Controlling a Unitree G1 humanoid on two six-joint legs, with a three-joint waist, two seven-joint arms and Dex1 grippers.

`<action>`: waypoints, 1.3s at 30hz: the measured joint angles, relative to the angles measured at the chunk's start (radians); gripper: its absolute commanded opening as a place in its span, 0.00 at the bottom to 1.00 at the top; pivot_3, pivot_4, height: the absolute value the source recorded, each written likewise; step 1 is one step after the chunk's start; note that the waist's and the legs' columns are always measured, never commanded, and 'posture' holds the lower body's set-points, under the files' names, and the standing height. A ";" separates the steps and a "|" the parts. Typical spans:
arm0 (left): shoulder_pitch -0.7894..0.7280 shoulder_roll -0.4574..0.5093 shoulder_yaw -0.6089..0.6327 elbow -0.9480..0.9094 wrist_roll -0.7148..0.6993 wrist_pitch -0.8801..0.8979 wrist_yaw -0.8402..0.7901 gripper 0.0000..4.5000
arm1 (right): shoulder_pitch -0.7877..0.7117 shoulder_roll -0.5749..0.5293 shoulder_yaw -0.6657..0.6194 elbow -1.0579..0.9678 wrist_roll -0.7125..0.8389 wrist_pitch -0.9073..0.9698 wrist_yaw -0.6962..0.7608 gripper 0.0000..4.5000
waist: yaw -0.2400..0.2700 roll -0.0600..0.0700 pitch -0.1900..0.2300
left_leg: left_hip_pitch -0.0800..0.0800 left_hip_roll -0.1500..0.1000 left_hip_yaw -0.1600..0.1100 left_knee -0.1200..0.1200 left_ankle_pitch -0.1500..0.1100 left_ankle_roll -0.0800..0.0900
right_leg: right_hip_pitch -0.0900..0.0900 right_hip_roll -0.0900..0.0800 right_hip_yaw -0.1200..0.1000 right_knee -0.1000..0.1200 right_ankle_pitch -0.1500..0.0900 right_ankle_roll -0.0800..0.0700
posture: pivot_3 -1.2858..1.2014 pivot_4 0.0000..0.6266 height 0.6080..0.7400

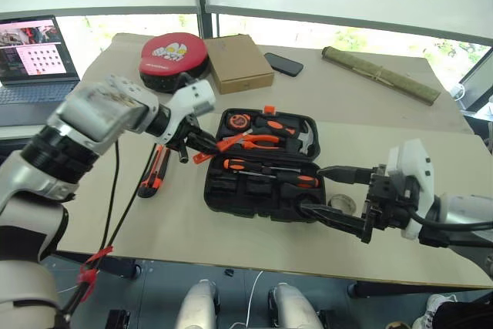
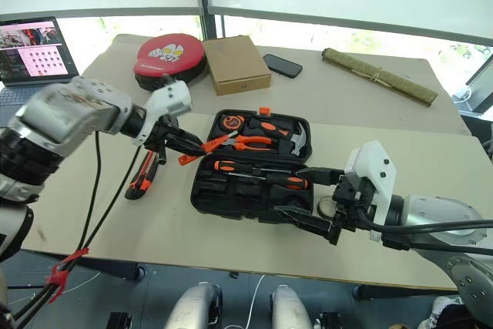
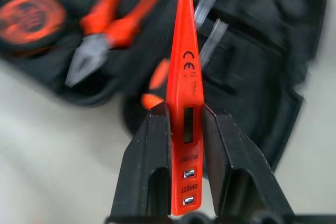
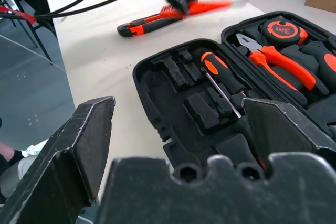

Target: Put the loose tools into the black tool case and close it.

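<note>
In the head views, the black tool case (image 1: 262, 163) is seen lying open on the table (image 1: 431, 144), with a screwdriver (image 1: 271, 166) laid across its near half and pliers (image 1: 250, 141), a tape measure (image 1: 236, 122) and a hammer (image 1: 306, 139) seated in its far half. The left gripper (image 1: 202, 144) is held just off the case's left edge, its jaws clamped on the slim orange tester pen (image 1: 203, 157). The utility knife (image 1: 154, 172) is seen lying on the table left of the case. The right gripper (image 1: 333, 194) is held at the case's near right corner with its jaws spread wide and nothing between them; the tape roll (image 1: 342, 204) is seen just beside that corner.

In the left wrist view, the tester pen is shown pinched between the two black fingers (image 3: 144, 166), pointing over the open case.

In the right wrist view, the wide-apart fingers (image 4: 79, 145) are seen framing the case's near half, where the screwdriver lies in its recess.
</note>
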 measured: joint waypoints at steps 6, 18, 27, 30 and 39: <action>0.000 -0.128 -0.043 0.157 0.218 -0.326 -0.220 0.09 | 0.031 0.011 -0.004 -0.017 0.010 -0.001 -0.040 1.00 | 0.001 -0.001 0.000 | -0.005 0.000 -0.002 0.002 -0.001 0.003 | -0.001 0.000 -0.001 -0.003 0.001 0.002 | 0.52 0.24 1.00; -0.033 -0.362 -0.014 0.309 0.391 -0.234 -0.264 0.09 | 0.074 0.019 -0.035 -0.048 0.047 -0.016 -0.100 1.00 | -0.007 -0.001 0.000 | -0.005 0.000 -0.009 0.004 -0.002 0.005 | 0.001 0.000 -0.001 -0.003 0.002 0.004 | 0.52 0.24 1.00; -0.038 -0.407 0.007 0.351 0.473 -0.139 -0.288 0.09 | 0.081 0.024 -0.038 -0.059 0.047 -0.036 -0.140 1.00 | -0.009 -0.001 0.000 | -0.005 0.000 -0.010 0.008 -0.002 0.005 | 0.001 0.000 -0.001 0.002 0.001 0.005 | 0.52 0.24 1.00; -0.037 -0.403 0.007 0.359 0.497 -0.125 -0.304 0.09 | 0.079 0.029 -0.038 -0.058 0.047 -0.038 -0.145 1.00 | -0.016 -0.001 0.000 | -0.004 0.000 -0.010 0.008 -0.002 0.005 | 0.000 0.001 -0.001 0.003 0.001 0.005 | 0.52 0.24 1.00; -0.033 -0.404 0.021 0.363 0.526 -0.120 -0.328 0.34 | 0.072 0.034 -0.031 -0.058 0.045 -0.048 -0.151 1.00 | -0.025 -0.001 0.000 | -0.004 0.000 -0.011 0.008 -0.002 0.005 | 0.000 0.001 -0.001 0.003 0.001 0.004 | 0.52 0.24 1.00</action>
